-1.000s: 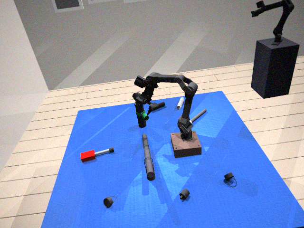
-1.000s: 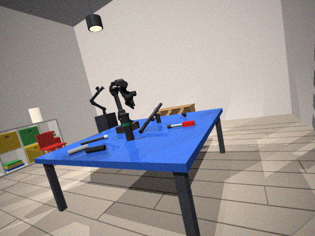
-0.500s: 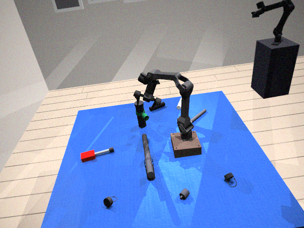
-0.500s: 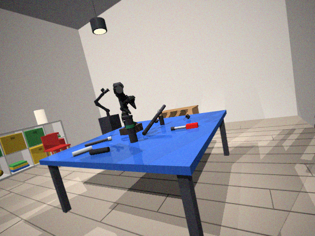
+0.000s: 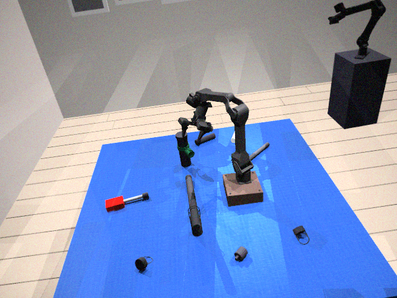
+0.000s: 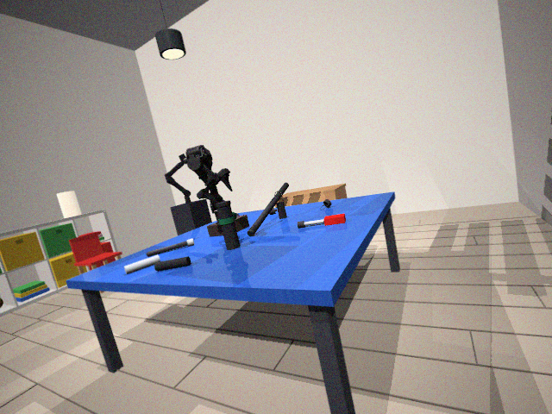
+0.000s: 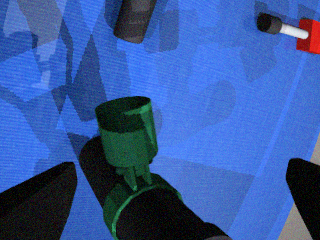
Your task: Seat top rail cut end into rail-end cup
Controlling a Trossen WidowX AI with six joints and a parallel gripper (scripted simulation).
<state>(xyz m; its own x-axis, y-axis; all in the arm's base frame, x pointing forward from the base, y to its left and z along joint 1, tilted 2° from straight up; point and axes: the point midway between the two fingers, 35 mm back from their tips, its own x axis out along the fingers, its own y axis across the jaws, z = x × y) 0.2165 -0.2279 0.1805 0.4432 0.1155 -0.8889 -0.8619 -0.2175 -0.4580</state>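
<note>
The big post (image 5: 185, 160) (image 6: 231, 239) is black and stands upright. A green brace band (image 5: 182, 148) (image 6: 226, 221) (image 7: 111, 212) rings its upper half, below the cap. The green rail-end cup (image 5: 191, 153) (image 7: 131, 145) hangs from the band, its mouth empty and facing the rail side. The dark rail (image 5: 191, 194) (image 6: 267, 209) (image 7: 134, 22) slants through the loop cap; its low end is near the table, apart from the cup. My gripper (image 5: 190, 138) (image 7: 183, 172) is open and empty at the post's top, clear of the rail. In the wrist view, the post shows between the fingers.
A short black tube (image 5: 205, 138) (image 6: 172, 263), a white tube (image 6: 141, 264) and a thin dark tube (image 5: 260, 151) lie beyond the post. A red-handled tool (image 5: 114, 203) (image 6: 334, 219) lies left of the rail. Several loose fittings lie in front. My brown base (image 5: 243, 192) stands right of the rail.
</note>
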